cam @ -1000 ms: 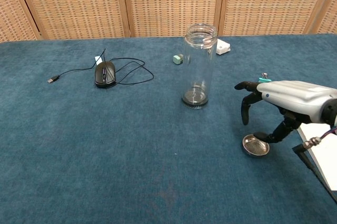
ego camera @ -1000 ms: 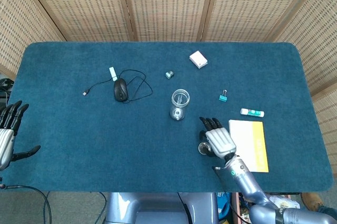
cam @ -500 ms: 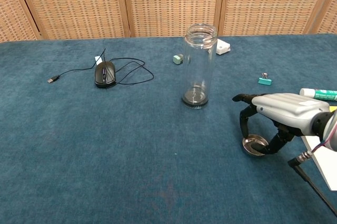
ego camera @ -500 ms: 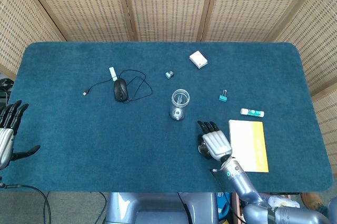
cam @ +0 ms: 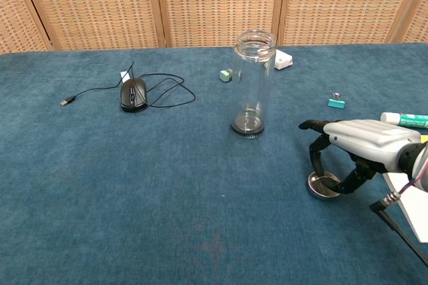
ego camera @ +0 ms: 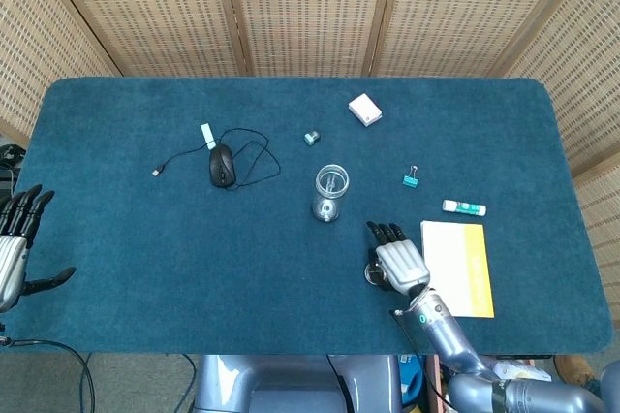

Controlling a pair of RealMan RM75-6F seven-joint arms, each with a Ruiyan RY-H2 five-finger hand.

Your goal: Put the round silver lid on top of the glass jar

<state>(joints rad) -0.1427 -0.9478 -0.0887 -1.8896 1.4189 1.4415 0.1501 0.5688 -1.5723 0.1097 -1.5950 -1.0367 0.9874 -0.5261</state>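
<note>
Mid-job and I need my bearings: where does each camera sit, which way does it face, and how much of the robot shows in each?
Head view: high above the near edge, looking steeply down on the table; shows the left hand at the left edge and the right hand over the silver lid.
Chest view: low, looking slantwise down across the table towards the wicker screens; only the right hand shows.
Shared: right hand, lid, glass jar, mouse.

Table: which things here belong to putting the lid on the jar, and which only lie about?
Job: silver lid, glass jar, right hand over the lid.
Lying about: mouse, white box, blue clip, glue stick, yellow notepad.
</note>
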